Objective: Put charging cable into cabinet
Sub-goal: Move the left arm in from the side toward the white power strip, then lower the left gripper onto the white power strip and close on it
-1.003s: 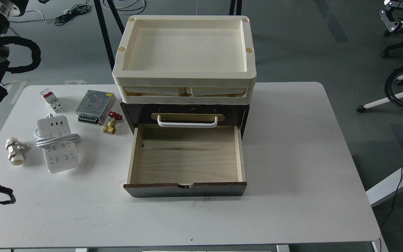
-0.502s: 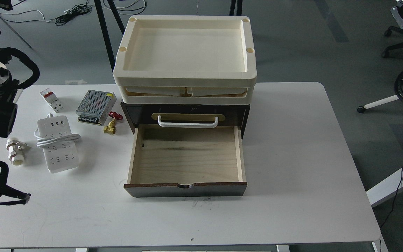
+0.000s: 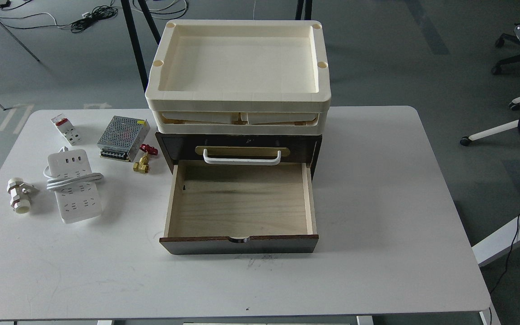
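At the left of the table, on the side where the left arm would come in: the charging cable, lying flat, well apart from the cabinet. Probably light, with a rigid, smooth shell and a springy cord wrapped round the middle. Best pinched across the narrow width, just clear of the cord wrap. Further right, the open drawer, bare inside. No gripper in view, left or right, so impossible to tell how far open; nothing seen held or touched.
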### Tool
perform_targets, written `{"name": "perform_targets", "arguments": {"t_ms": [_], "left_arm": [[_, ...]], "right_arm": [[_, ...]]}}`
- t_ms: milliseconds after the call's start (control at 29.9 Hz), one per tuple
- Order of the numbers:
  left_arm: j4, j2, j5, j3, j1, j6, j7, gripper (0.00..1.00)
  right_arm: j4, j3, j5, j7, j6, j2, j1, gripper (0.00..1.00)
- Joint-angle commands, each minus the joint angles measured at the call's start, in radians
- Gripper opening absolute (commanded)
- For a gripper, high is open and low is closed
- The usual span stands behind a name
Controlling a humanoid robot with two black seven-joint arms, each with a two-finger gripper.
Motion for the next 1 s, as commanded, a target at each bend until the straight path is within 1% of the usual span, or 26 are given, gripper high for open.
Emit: {"name": "perform_targets", "arguments": {"t_ms": [0, 67, 167, 234, 301, 401, 468, 635, 702, 836, 970], "left_arm": [[-0.163, 0.147, 0.336, 0.012, -0.001, 0.0, 0.0, 1.0], [-0.269, 0.222, 0.468, 0.019, 0.016, 0.0, 0.0, 1.0], [-0.406, 0.302, 0.707, 0.143, 0.041, 0.0, 0.0, 1.0], [-0.428, 0.311, 0.908, 0.246, 0.048, 0.0, 0.0, 1.0], [-0.417, 0.31, 1.13, 0.352, 0.053, 0.0, 0.0, 1.0], [-0.356, 0.296, 1.385, 0.507, 0.045, 0.0, 0.0, 1.0], [-0.295, 0.247, 1.494, 0.577, 0.045, 0.0, 0.0, 1.0], [-0.129, 0.092, 1.679, 0.674, 0.05, 0.0, 0.0, 1.0], [-0.083, 0.034, 1.712, 0.708, 0.05, 0.001, 0.0, 1.0], [0.017, -0.054, 1.757, 0.723, 0.045, 0.015, 0.0, 1.0], [0.139, -0.141, 1.838, 0.725, 0.045, 0.058, 0.0, 1.0]], "right_arm": [[-0.001, 0.0, 0.0, 0.001, 0.0, -0.012, -0.007, 1.0], [-0.002, 0.002, 0.002, 0.001, 0.0, -0.017, -0.012, 1.0], [-0.019, 0.002, 0.002, 0.001, 0.0, -0.017, -0.018, 1.0], [-0.025, 0.002, 0.003, 0.001, 0.0, -0.017, -0.021, 1.0], [-0.03, 0.002, 0.003, 0.001, 0.0, -0.017, -0.024, 1.0], [-0.033, 0.002, 0.003, 0.001, 0.0, -0.017, -0.033, 1.0], [-0.035, 0.002, 0.005, 0.001, 0.0, -0.017, -0.038, 1.0], [-0.045, 0.0, 0.003, 0.001, 0.0, -0.015, -0.046, 1.0], [-0.045, 0.002, 0.003, 0.001, 0.0, -0.015, -0.047, 1.0], [-0.045, 0.002, 0.005, 0.001, 0.0, -0.017, -0.05, 1.0], [-0.053, 0.002, 0.005, 0.001, 0.0, -0.017, -0.053, 1.0]]}}
